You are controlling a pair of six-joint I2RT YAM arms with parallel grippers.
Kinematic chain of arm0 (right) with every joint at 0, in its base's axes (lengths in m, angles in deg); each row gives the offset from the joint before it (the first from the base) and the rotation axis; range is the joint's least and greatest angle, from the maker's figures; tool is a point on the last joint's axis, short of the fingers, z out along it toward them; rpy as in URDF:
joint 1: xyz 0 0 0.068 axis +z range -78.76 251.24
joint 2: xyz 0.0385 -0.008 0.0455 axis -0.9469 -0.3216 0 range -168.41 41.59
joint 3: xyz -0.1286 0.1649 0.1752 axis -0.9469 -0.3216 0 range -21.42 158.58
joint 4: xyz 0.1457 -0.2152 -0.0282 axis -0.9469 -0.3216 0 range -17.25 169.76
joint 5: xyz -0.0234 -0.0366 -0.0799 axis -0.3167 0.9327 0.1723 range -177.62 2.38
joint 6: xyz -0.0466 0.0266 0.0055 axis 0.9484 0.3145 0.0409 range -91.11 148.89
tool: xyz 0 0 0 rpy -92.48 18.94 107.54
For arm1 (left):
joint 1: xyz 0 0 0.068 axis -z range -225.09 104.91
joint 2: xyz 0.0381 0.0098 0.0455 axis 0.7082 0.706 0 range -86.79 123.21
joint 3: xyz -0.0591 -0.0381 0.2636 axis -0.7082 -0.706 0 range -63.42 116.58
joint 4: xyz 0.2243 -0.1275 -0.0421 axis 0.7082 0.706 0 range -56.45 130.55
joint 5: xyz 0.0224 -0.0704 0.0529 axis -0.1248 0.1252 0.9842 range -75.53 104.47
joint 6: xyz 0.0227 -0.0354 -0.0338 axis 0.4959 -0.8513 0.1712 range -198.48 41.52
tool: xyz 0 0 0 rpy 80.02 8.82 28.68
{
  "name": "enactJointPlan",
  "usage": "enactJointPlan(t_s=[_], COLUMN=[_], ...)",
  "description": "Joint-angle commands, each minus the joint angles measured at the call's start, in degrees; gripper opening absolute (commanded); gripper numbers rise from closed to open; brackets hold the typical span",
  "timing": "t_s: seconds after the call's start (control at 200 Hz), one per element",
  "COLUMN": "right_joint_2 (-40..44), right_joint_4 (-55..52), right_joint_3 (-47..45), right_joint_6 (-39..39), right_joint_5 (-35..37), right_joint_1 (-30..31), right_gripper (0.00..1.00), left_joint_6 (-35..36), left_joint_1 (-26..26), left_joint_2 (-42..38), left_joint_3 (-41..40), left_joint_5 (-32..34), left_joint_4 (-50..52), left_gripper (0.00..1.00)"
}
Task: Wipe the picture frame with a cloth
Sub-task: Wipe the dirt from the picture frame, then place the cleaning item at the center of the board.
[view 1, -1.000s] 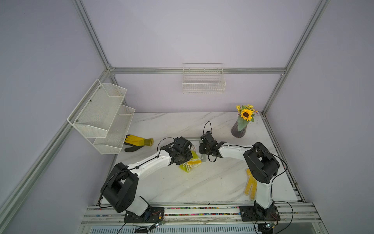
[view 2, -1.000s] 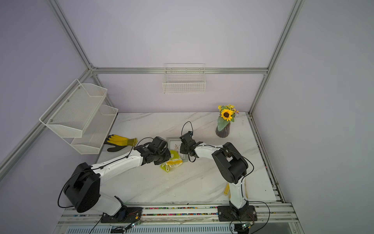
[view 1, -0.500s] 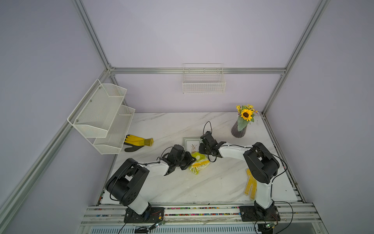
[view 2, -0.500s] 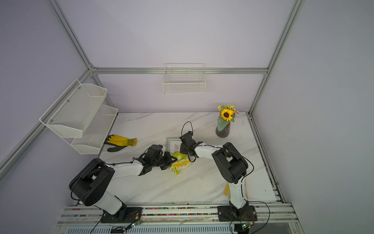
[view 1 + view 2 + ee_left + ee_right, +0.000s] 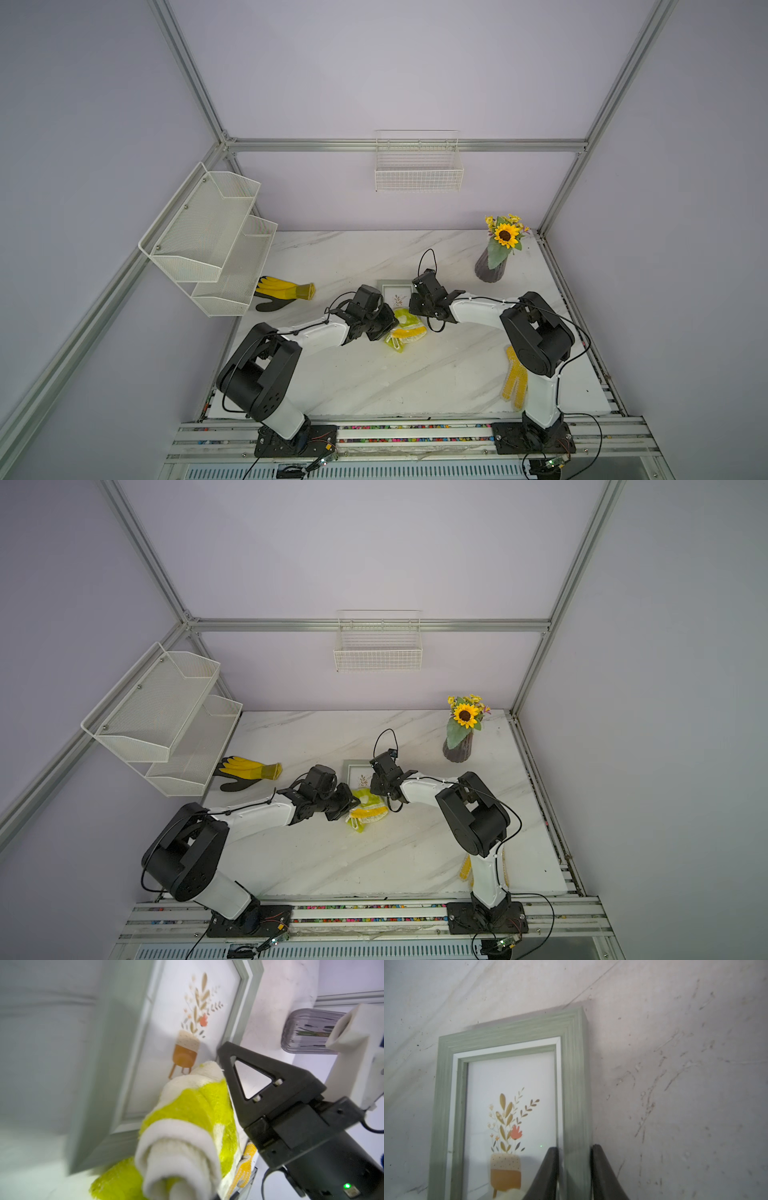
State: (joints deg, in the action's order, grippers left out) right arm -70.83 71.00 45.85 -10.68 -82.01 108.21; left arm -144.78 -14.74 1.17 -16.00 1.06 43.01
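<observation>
Green frame (image 5: 575, 1084) pinched at its side edge by right tool (image 5: 574, 1150); left tool (image 5: 387, 325) clamps cloth (image 5: 187, 1115).

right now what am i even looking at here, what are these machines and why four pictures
Two white-and-black robot arms are bolted at the near edge of a marble table. Two pictures look down from overhead, nearly the same view; the other two come from cameras on the arms' wrists. The right hand pinches one side of a small green picture frame. The left hand holds a lime-green cloth right at the frame's front. Also on the table: a yellow rubber glove, a yellow mesh glove and a vase of sunflowers.
</observation>
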Motion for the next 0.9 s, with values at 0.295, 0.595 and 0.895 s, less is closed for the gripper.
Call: enactJointPlan(t_s=[0.295,0.595,0.895], right_joint_2=[-3.9,-4.2,-5.8], right_joint_4=[-9.9,-9.9,-9.7], right_joint_3=[-3.7,-3.1,-1.7], right_joint_6=[-0.9,-0.6,-0.5], right_joint_5=[-2.2,-2.7,-3.7], right_joint_1=[0.0,0.0,0.0], right_gripper=[0.26,0.26,0.26], left_joint_6=[17.9,6.5,-3.3], left_joint_1=[-3.1,3.3,7.8], left_joint_2=[-13.8,-11.3,6.9], left_joint_3=[5.1,-7.1,-5.1], left_joint_5=[-7.2,-15.7,-20.3], left_joint_4=[15.9,-6.6,-31.8], left_gripper=[0.00,0.00,0.00])
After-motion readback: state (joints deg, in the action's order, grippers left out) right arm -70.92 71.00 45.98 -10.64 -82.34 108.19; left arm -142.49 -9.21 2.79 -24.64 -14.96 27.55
